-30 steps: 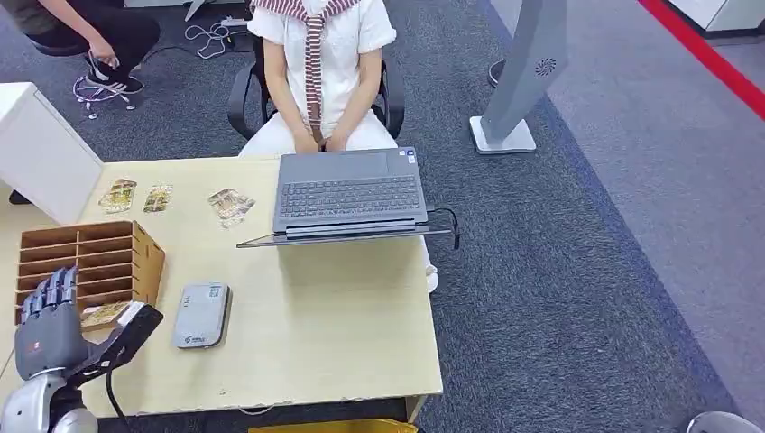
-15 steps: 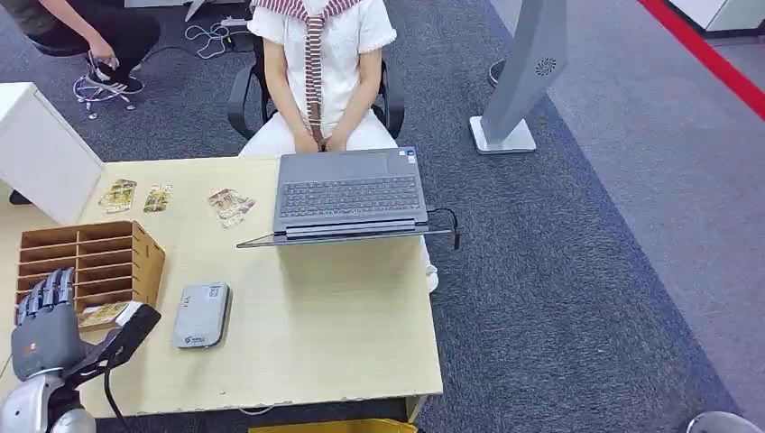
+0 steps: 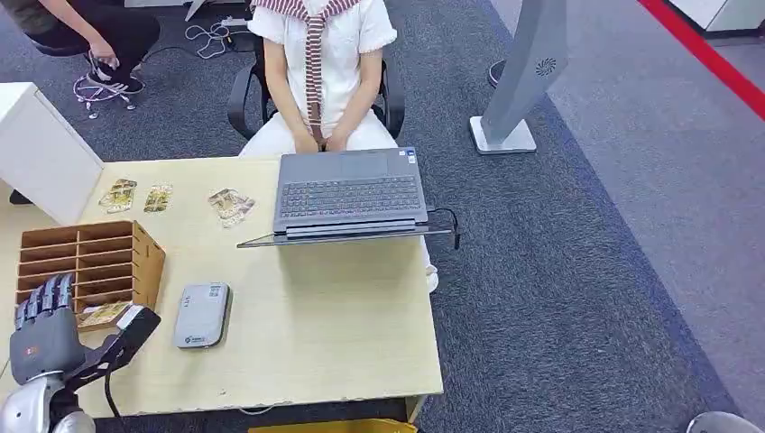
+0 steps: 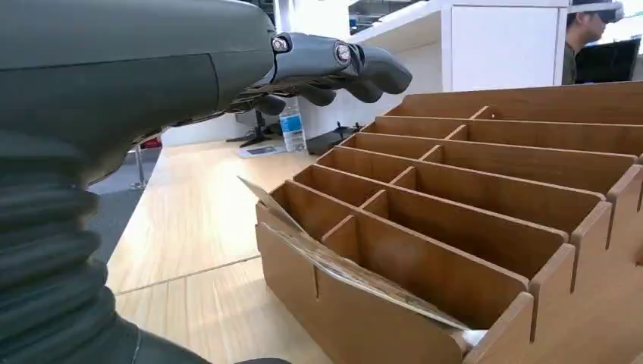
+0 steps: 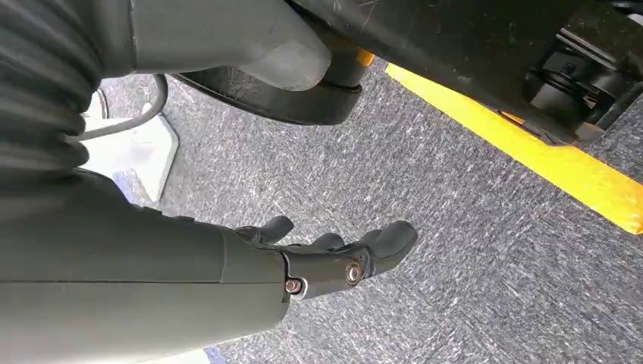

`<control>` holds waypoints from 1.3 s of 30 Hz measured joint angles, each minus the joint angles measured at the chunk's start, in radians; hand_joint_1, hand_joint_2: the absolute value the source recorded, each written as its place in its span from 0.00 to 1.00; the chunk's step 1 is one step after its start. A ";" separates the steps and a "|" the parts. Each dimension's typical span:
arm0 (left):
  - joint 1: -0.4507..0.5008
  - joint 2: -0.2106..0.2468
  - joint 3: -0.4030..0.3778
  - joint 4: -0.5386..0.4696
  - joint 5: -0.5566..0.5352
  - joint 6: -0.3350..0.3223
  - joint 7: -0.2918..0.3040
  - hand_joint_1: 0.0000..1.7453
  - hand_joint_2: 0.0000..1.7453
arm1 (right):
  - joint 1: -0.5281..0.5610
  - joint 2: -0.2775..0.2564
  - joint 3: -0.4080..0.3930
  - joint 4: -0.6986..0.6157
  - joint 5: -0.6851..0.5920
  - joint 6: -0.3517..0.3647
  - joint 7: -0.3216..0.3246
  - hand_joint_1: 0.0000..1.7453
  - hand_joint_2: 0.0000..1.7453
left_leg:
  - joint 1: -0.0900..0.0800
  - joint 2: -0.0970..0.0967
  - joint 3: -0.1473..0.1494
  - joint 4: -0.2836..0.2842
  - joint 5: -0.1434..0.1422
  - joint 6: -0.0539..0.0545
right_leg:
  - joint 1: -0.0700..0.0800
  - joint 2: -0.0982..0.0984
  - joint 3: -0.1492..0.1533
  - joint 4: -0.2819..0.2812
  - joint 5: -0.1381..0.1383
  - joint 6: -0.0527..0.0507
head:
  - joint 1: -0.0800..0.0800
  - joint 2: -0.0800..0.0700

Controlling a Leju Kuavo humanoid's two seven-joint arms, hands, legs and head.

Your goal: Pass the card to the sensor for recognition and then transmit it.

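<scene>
A card (image 3: 102, 314) leans in the front slot of the wooden slotted box (image 3: 95, 257) at the table's left. In the left wrist view the card (image 4: 356, 277) lies slanted across that slot of the box (image 4: 485, 189). My left hand (image 3: 43, 341) hovers just in front of the box with its fingers (image 4: 345, 64) stretched out above the slots, holding nothing. The grey sensor (image 3: 202, 315) lies flat on the table just right of the box. My right hand (image 5: 326, 262) hangs over the carpet, fingers loosely spread and holding nothing.
An open laptop (image 3: 350, 194) stands at the table's far side, with a seated person (image 3: 320, 63) behind it. Loose cards (image 3: 230, 206) lie at the far left of the table (image 3: 343, 334). A white cabinet (image 3: 41, 149) stands at the left.
My left hand has drawn back a little toward me, away from the box. The card, the sensor and the laptop have not moved.
</scene>
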 joint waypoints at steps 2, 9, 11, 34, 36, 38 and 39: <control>0.000 0.000 0.000 0.003 0.000 0.000 -0.002 0.00 1.00 | 0.000 0.000 0.000 0.000 0.000 0.000 0.000 0.00 1.00 | 0.000 0.000 0.000 0.000 0.000 0.000 | 0.000 0.000 0.000 0.000 0.000 0.000 | 0.000 0.000; 0.000 0.000 0.000 0.007 -0.003 0.002 -0.003 1.00 1.00 | 0.000 0.000 0.000 0.000 0.000 0.002 -0.002 0.00 1.00 | 0.000 0.000 0.000 0.000 0.000 0.000 | 0.000 0.000 0.000 0.000 0.000 0.000 | 0.000 0.000; 0.000 0.000 0.000 0.007 -0.005 0.011 -0.007 1.00 1.00 | 0.000 0.000 0.000 0.000 0.001 0.002 -0.005 0.00 1.00 | 0.000 0.000 0.000 0.000 0.000 0.000 | 0.000 0.000 0.000 0.000 0.000 0.000 | 0.000 0.000; 0.012 0.006 0.000 0.007 -0.005 0.039 -0.015 1.00 1.00 | 0.000 0.000 0.000 0.000 0.010 0.003 -0.009 0.00 1.00 | 0.000 0.000 0.000 0.000 0.000 0.000 | 0.000 0.000 0.000 0.000 0.000 0.000 | 0.000 0.000; 0.012 0.006 0.000 0.007 -0.005 0.040 -0.018 1.00 1.00 | 0.000 0.000 0.000 0.000 0.010 0.002 -0.009 0.00 1.00 | 0.000 0.000 0.000 0.000 0.000 0.000 | 0.000 0.000 0.000 0.000 0.000 0.000 | 0.000 0.000; 0.012 0.006 0.000 0.007 -0.005 0.042 -0.021 1.00 1.00 | 0.000 0.000 0.000 0.000 0.010 0.002 -0.010 0.00 1.00 | 0.000 0.000 0.000 0.000 0.000 0.000 | 0.000 0.000 0.000 0.000 0.000 0.000 | 0.000 0.000; 0.013 0.006 0.000 0.006 -0.005 0.043 -0.025 1.00 1.00 | 0.000 0.000 0.000 0.000 0.010 0.003 -0.010 0.00 1.00 | 0.000 0.000 0.000 0.000 0.000 0.000 | 0.000 0.000 0.000 0.000 0.000 0.000 | 0.000 0.000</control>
